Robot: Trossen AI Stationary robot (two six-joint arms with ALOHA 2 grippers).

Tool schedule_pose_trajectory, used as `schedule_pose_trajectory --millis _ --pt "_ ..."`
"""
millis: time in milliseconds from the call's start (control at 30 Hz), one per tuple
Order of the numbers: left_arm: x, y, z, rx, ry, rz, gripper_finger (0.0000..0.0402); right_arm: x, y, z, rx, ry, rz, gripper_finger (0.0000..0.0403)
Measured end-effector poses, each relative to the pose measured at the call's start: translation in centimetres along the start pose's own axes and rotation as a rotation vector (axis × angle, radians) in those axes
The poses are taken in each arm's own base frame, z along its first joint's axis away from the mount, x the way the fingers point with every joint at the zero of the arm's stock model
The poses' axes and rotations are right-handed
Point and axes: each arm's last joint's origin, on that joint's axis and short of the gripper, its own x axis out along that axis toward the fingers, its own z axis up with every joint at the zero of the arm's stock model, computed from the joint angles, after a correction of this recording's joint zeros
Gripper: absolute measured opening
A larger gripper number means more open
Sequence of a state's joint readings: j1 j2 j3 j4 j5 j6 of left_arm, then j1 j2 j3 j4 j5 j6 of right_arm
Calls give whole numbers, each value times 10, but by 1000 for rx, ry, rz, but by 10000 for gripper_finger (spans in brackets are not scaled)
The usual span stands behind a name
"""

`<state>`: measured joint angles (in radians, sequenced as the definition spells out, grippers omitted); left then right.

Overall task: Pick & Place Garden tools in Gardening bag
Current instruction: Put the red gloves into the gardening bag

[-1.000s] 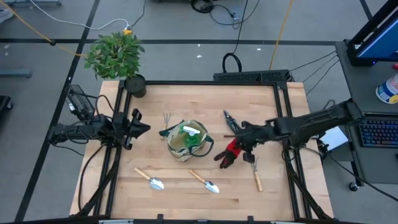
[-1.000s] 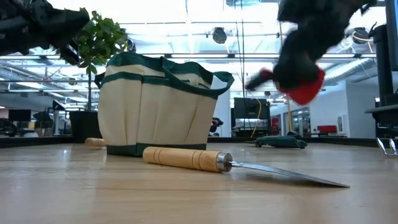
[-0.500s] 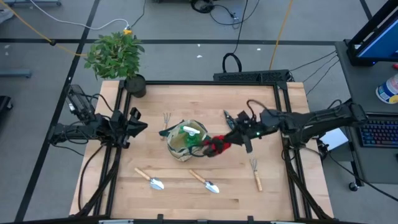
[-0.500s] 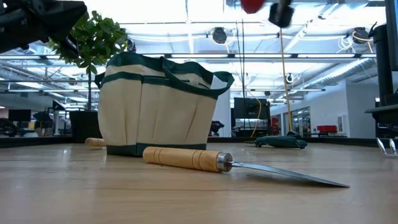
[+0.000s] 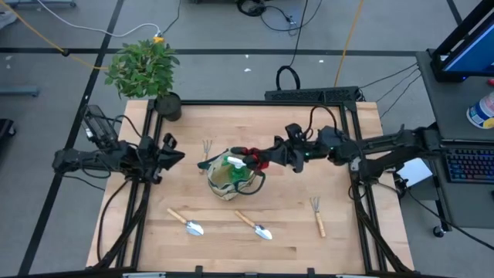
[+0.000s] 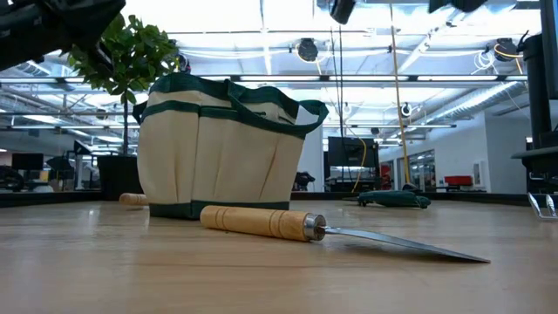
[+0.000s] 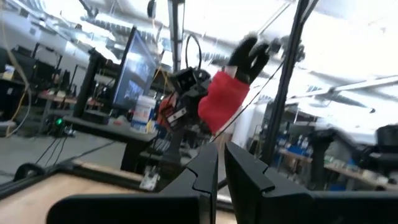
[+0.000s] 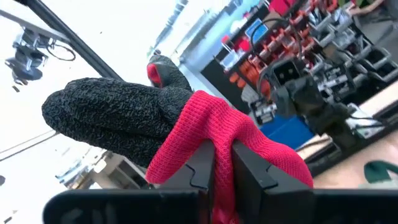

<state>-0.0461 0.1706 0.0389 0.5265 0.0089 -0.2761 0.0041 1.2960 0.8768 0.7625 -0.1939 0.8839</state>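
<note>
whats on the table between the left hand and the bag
In the high view, one fork rake lies on the table between the shut left hand and the bag; otherwise that stretch is bare wood.

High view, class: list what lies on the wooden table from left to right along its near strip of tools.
Left trowel → second trowel → fork rake.
</note>
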Motion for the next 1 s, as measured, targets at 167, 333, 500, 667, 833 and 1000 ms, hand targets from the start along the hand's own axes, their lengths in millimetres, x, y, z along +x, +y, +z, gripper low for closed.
schedule_pose_trajectory --millis 167,333,500,667,833,1000 --pt "21 -6 6 46 86 32 33 7 -14 -1 25 -15 13 21" --pt "54 -15 15 120 167 39 33 11 -21 -2 39 -37 31 21" --pt "92 -24 23 180 223 36 33 12 -24 -4 41 -30 25 21" --pt "129 -31 26 203 256 29 33 12 -23 -4 28 -37 32 21" --pt "160 -34 23 204 284 33 33 12 -22 -3 14 -40 37 21" --pt "184 -34 12 175 321 44 33 12 -22 -4 1 -36 39 21"
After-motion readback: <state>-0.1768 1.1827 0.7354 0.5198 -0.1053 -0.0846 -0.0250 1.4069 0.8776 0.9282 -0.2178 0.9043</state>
